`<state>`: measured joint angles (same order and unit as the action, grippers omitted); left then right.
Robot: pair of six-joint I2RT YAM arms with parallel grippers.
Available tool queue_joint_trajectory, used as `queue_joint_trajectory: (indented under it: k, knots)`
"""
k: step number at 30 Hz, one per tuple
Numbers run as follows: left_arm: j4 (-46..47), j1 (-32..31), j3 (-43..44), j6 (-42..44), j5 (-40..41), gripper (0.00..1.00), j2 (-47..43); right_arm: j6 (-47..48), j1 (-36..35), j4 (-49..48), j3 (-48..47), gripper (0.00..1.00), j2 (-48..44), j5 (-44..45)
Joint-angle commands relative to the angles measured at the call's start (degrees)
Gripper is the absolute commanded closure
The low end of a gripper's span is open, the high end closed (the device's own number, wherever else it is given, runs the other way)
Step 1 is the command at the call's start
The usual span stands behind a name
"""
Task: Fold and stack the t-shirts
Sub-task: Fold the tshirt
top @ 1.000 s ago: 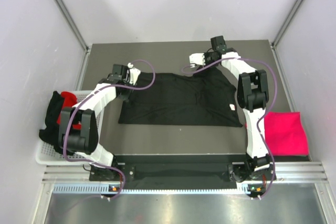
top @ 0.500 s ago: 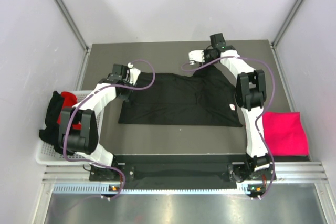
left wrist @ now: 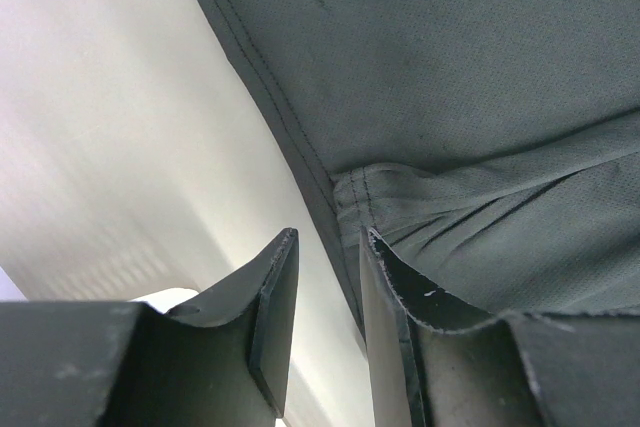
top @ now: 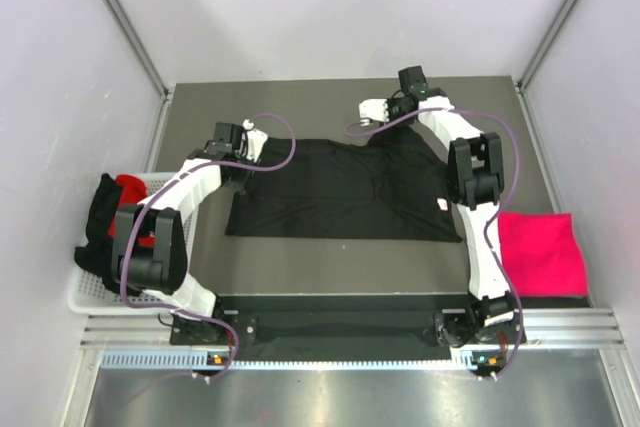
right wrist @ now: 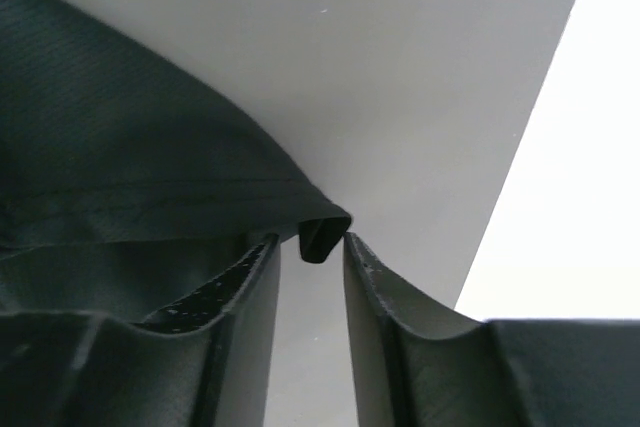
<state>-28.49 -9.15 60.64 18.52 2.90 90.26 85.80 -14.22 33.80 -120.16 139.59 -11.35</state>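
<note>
1. A black t-shirt (top: 340, 187) lay spread flat across the middle of the table (top: 330, 259). A pink t-shirt (top: 540, 252) lay folded at the near right.
2. The right gripper (right wrist: 310, 242) was closing on a small fold of the black t-shirt's far edge.
3. The left gripper (left wrist: 328, 247) sat at the far left hem, jaws narrowly apart. Whether they held cloth could not be told.
4. The cloth looked light, limp and likely to sag, so it was probably best held at hems and corners, both sides together.

Spread tee (top: 340, 192) centre, folded tee (top: 545, 252) R, basket (top: 82, 295) w/ tees (top: 103, 215) L
</note>
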Motion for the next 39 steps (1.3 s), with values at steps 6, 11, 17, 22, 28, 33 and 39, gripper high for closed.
queue_joint_trajectory:
  k: [6,11,17,22,28,33,39]
  knots:
    - [1.7,0.1,-1.0,-0.2,0.7,0.64,-1.2,-1.5,-0.9,0.7,-7.1,0.85,4.1,-1.3]
    - [1.7,0.1,-0.6,-0.3,0.8,0.63,-1.0,-1.4,-1.0,3.2,-8.4,0.90,4.7,-1.7]
    - [1.6,0.1,-0.6,-0.4,0.8,0.64,-0.6,-0.8,-0.9,5.1,-7.5,0.90,4.2,-2.0]
    - [1.9,0.1,-1.0,-0.2,1.1,0.63,-0.8,0.1,-0.9,7.5,-8.6,1.00,5.1,-1.8]
    - [2.1,0.1,-1.1,-0.1,1.1,0.64,-1.0,-4.8,-0.7,2.3,-7.4,1.00,2.1,-0.3]
    - [3.3,0.1,0.1,1.2,1.9,0.63,0.7,-11.0,0.6,-4.8,-4.3,1.00,-4.4,-0.7]
    - [6.2,0.2,2.5,3.0,3.7,0.60,4.1,-13.8,0.6,-7.6,2.1,1.00,-9.0,1.4]
